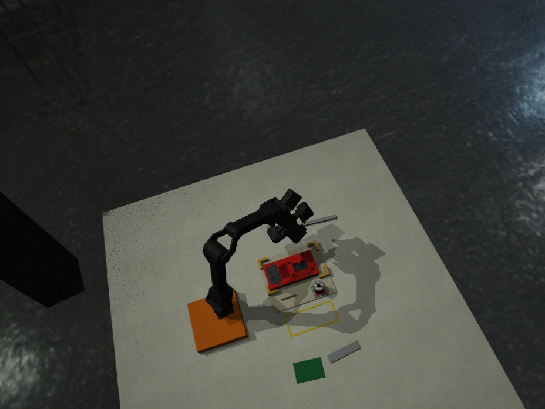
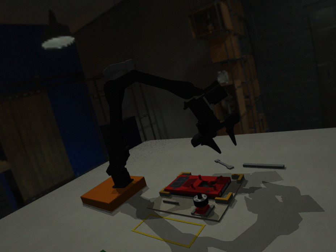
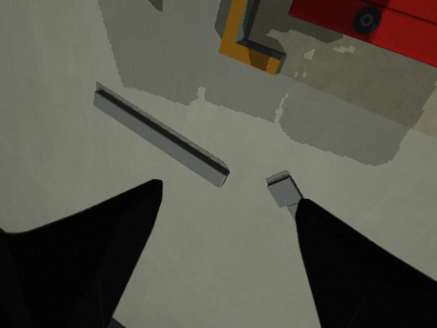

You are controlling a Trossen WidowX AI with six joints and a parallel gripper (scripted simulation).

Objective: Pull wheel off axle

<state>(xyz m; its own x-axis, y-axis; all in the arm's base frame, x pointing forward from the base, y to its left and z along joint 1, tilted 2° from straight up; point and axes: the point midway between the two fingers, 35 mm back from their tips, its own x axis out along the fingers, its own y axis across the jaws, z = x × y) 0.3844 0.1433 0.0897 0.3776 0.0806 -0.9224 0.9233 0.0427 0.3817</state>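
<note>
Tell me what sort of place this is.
Probably a workshop or warehouse: tall shelving against dark walls, a hanging lamp, and a worktable carrying the arm and a red fixture.

From above, you see a pale table (image 1: 396,228) on a dark floor. Your black arm (image 1: 237,228) rises from an orange base (image 1: 211,328) and reaches out, its gripper (image 1: 290,224) hanging beyond the red fixture (image 1: 292,270). The wheel (image 1: 318,288) sits on its axle beside that fixture. A yellow outlined area (image 1: 311,318) lies nearer, then a green square (image 1: 309,369) and grey bar (image 1: 343,351).
</note>
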